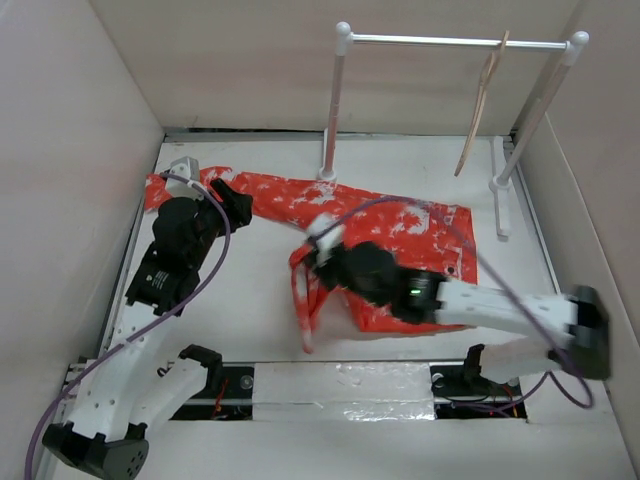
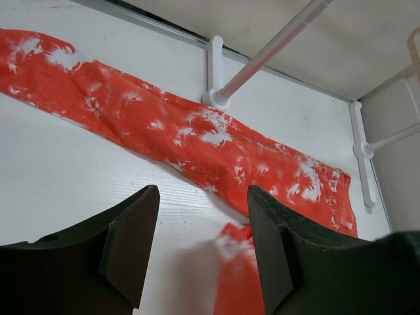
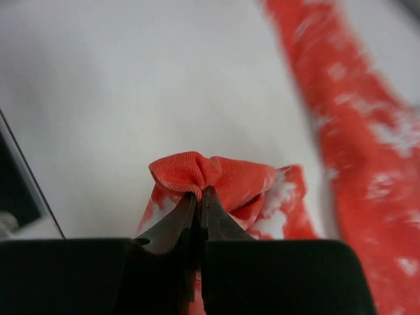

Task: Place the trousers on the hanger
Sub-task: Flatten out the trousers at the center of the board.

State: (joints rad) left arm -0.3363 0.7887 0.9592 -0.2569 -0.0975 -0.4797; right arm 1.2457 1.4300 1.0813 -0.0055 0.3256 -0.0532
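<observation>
The red-orange trousers [image 1: 400,225] with white blotches lie on the white table, one leg stretched to the far left. My right gripper [image 1: 312,262] is shut on a bunched fold of the trousers [image 3: 197,174] and holds it lifted near the table's middle, cloth hanging below. My left gripper [image 1: 232,200] is open and empty at the left, over the stretched leg [image 2: 131,111]. The pale wooden hanger [image 1: 483,100] hangs on the white rail at the back right, away from both grippers.
The white rail [image 1: 455,41] stands on two posts at the back; its left post foot [image 2: 215,98] rests against the trousers. Beige walls close in the table on three sides. A metal strip runs along the near edge.
</observation>
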